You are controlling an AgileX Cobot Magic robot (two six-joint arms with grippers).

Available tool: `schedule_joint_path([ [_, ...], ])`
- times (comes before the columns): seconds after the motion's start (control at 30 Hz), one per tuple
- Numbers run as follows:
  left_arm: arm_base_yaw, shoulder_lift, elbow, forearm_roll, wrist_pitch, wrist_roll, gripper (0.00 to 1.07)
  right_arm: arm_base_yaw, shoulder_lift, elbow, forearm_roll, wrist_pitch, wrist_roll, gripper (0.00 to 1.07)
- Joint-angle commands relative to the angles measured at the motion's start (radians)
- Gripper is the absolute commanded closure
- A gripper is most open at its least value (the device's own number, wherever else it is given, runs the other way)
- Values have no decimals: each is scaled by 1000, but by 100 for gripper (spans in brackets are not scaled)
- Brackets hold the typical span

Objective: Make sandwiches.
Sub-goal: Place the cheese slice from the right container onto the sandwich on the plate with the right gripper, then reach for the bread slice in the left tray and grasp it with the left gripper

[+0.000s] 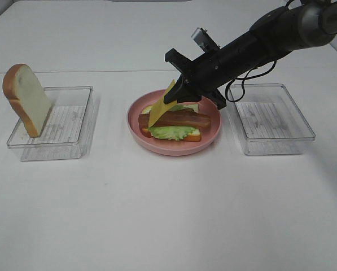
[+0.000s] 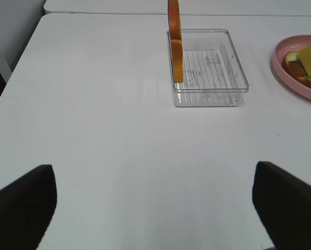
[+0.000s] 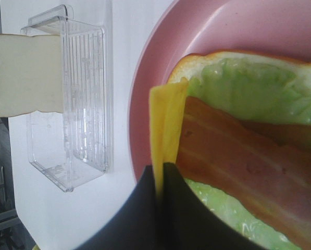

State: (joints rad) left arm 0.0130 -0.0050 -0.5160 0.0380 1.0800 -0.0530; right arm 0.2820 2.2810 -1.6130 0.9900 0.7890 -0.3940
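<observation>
White table (image 1: 157,226) underlies everything. Only its wrist view shows the left gripper (image 2: 155,208), fingers (image 2: 285,203) cropped, spread wide, far from the pink plate (image 1: 174,148). Left of the plate a bread slice (image 1: 26,99) stands in a clear tray (image 1: 72,121). On the plate lies the open sandwich (image 1: 176,121); the right gripper (image 1: 176,90) pinches a tilted cheese square (image 1: 161,106) above it.

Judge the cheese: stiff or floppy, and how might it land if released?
The cheese, pinched by one edge in the right gripper, is flat, not drooping, so it is probably fairly stiff and light. It stands tilted with its lower edge at the bacon; released, it would likely topple flat, perhaps sliding off-centre.
</observation>
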Motion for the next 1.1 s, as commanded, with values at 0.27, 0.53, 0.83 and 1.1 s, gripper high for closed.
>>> schedule_joint_path([
  [0.27,-3,-21,0,-9,-10,3,13,-2,0,3,-34,6,-17,107],
  [0.53,-3,-21,0,-9,-10,3,13,-2,-19,2,-141,6,1,34],
  [0.83,-3,-21,0,-9,-10,3,13,-2,-100,2,-354,11,46,24],
  [1.1,-3,-21,0,-9,-10,3,13,-2,-235,2,-710,36,269,13],
])
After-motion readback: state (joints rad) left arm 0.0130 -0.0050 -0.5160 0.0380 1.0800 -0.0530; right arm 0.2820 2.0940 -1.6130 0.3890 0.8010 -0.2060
